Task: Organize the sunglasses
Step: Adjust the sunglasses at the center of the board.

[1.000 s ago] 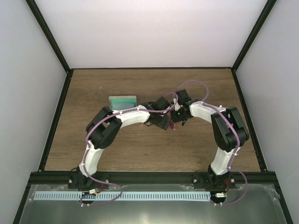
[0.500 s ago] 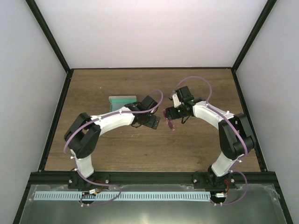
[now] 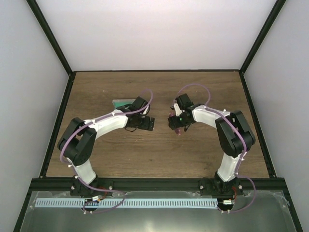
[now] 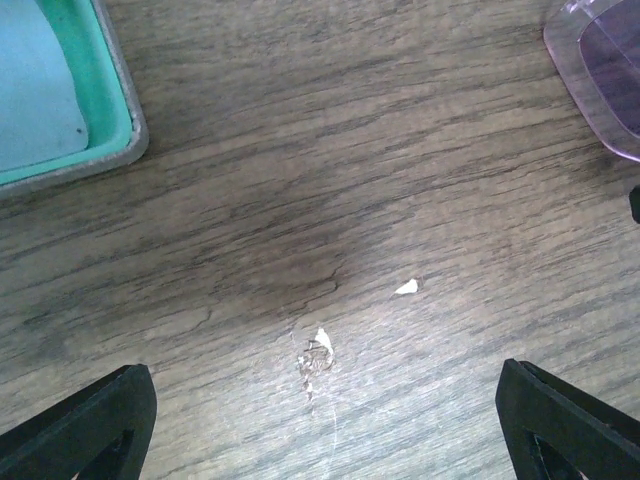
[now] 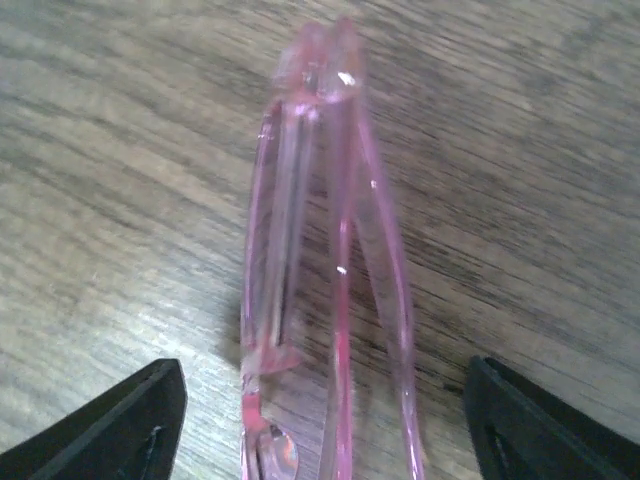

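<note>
The pink sunglasses (image 5: 320, 250) are folded and stand on edge on the wooden table between my right gripper's (image 5: 325, 440) fingers. The fingers are wide apart and do not touch the frame. In the top view the sunglasses (image 3: 179, 130) show just below the right gripper (image 3: 175, 122). My left gripper (image 3: 147, 123) is open and empty over bare wood, to the left of the glasses. One pink lens (image 4: 600, 70) shows at the top right of the left wrist view.
The grey case (image 3: 123, 103) with green inside lies open behind the left arm. Its corner (image 4: 125, 120) shows in the left wrist view with the light blue cloth (image 4: 35, 90) inside. Small white flecks (image 4: 318, 350) mark the wood.
My left gripper has pulled back to the left, away from the sunglasses and towards the case. My right gripper has stayed over the sunglasses, shifting slightly.
</note>
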{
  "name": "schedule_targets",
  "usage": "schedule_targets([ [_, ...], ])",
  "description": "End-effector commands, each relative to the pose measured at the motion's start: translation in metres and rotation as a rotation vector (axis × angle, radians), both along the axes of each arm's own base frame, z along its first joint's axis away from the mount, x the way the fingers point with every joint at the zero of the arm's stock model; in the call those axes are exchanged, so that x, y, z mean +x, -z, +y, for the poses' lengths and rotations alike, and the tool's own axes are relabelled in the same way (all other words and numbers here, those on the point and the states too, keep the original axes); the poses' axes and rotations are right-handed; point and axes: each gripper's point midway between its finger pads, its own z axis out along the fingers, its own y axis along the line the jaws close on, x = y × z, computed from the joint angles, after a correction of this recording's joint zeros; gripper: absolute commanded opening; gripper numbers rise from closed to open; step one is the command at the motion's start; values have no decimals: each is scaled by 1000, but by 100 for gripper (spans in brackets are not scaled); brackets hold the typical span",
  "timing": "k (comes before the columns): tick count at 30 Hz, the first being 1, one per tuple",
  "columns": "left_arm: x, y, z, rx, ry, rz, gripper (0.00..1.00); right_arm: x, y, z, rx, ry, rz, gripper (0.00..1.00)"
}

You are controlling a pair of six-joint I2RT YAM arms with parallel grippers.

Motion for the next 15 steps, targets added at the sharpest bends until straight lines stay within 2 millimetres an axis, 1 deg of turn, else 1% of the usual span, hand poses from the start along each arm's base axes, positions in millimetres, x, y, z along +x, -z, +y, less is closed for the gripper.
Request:
schedule_targets([
  [1, -2, -8, 2, -36, -9, -10, 95, 9, 3, -3, -65, 13, -25, 72],
  [2, -2, -6, 3, -33, -10, -8, 95, 9, 4, -4, -72, 16, -25, 68],
  [4, -3, -4, 6, -31, -12, -4, 95, 8, 5, -4, -81, 28, -22, 57],
  [6, -3, -3, 7, -33, -13, -2, 95, 7, 8, -5, -91, 42, -11, 47],
  [7, -3, -2, 7, -33, -13, 2, 95, 7, 7, -5, -97, 48, -12, 43],
  [9, -4, -1, 8, -33, -11, 6, 96, 8, 6, -4, -105, 51, -19, 32],
  [10, -4, 0, 8, -31, -10, 7, 96, 8, 5, -3, -110, 53, -20, 27],
  [13, -4, 2, 10, -26, -6, 10, 96, 12, -1, -4, -119, 67, -30, 18],
  [15, -5, 3, 12, -25, -5, 11, 96, 15, -7, -5, -127, 83, -43, 17],
])
